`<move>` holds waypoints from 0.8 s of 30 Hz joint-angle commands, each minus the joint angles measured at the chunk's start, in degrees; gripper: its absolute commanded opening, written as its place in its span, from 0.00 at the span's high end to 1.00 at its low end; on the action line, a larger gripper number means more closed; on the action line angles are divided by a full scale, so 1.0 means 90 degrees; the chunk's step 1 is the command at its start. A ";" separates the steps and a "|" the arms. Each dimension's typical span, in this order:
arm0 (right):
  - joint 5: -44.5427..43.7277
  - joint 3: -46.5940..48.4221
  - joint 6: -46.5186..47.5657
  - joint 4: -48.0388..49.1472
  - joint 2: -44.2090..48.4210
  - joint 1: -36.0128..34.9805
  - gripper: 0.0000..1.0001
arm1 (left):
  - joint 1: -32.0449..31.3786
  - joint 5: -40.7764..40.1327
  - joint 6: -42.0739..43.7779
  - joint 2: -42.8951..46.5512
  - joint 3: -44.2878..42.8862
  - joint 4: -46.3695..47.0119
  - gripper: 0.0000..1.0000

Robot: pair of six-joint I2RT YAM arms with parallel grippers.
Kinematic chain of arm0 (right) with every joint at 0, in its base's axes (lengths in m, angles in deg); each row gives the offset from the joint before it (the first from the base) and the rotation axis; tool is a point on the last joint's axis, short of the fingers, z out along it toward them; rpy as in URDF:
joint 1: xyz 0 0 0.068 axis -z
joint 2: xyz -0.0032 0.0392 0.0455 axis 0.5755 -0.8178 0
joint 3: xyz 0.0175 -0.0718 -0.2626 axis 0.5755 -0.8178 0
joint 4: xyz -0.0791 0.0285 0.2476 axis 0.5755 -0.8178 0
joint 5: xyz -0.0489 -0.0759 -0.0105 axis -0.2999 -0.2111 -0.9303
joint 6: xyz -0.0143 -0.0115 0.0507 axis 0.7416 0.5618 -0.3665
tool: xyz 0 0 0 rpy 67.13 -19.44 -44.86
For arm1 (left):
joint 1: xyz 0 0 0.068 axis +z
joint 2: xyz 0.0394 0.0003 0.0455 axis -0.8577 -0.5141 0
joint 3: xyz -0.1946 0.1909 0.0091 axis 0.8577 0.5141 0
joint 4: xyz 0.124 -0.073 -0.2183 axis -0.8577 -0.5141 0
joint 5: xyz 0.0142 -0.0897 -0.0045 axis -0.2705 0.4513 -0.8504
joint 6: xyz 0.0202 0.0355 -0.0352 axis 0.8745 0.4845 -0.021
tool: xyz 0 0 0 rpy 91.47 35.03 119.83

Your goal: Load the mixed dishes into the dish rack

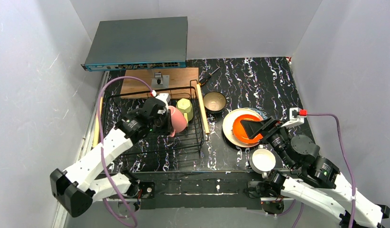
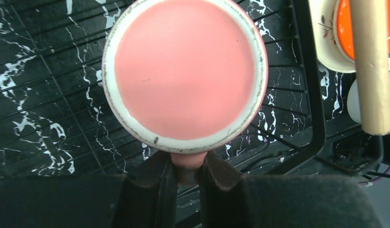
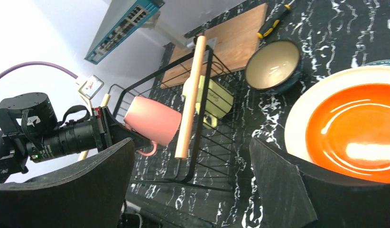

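Note:
My left gripper (image 1: 163, 118) (image 2: 187, 168) is shut on the handle of the pink mug (image 1: 176, 121) (image 2: 183, 71). It holds the mug tipped sideways above the floor of the dish rack (image 1: 150, 145), base towards the wrist camera. A yellow-green mug (image 1: 185, 108) sits in the rack's far right corner. Right of the rack are the blue-teal bowl (image 1: 214, 101), the orange plate (image 1: 240, 130) stacked on the cream plate (image 1: 228, 126), and the white cup (image 1: 263, 160). My right gripper (image 1: 255, 127) (image 3: 193, 180) hangs open over the orange plate's right side, holding nothing.
A grey network switch (image 1: 138, 42) stands at the back, with a brown wooden board (image 1: 179, 76) in front of it and a black-and-yellow tool (image 1: 209, 75) beside the board. The rack's wooden rod handle (image 1: 202, 109) runs between the mugs and the plates. White walls close in three sides.

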 commanded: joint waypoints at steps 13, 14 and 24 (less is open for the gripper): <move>-0.0500 -0.0050 0.0079 -0.0061 -0.0188 0.0001 0.02 | -0.0444 0.0141 0.0651 -0.0953 0.0035 0.1016 1.00; -0.0506 -0.0048 0.0079 -0.0052 -0.0200 0.0001 0.02 | -0.0492 0.0072 0.0675 -0.1011 0.0058 0.1040 1.00; -0.0443 -0.0031 0.0026 -0.0058 -0.0358 0.0001 0.02 | -0.0796 -0.0633 0.0742 -0.1340 0.0535 0.1760 1.00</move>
